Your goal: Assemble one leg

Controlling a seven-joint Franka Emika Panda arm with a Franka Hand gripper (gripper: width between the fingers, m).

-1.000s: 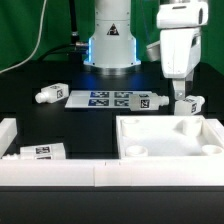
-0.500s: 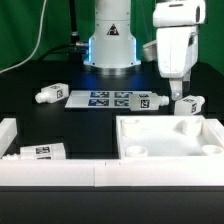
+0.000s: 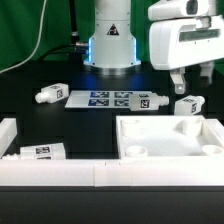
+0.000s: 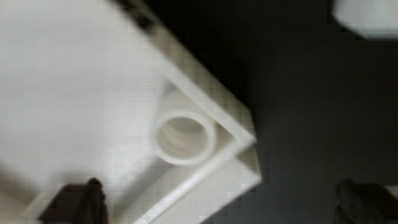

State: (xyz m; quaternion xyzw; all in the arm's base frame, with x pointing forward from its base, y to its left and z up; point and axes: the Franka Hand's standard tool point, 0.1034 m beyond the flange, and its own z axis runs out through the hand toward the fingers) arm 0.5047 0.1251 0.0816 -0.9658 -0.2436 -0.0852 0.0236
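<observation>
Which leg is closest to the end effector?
The leg at the exterior view's far right, just below the end effector; the other three legs lie toward its left.

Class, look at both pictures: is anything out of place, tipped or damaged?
Nothing looks damaged. One leg lies on its side at the marker board's end, perhaps overlapping it.

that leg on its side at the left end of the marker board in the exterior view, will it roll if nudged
The leg lies on its side on the smooth black table, so a nudge would likely skid or roll it. It looks like small moulded plastic, probably stiff and light.
</observation>
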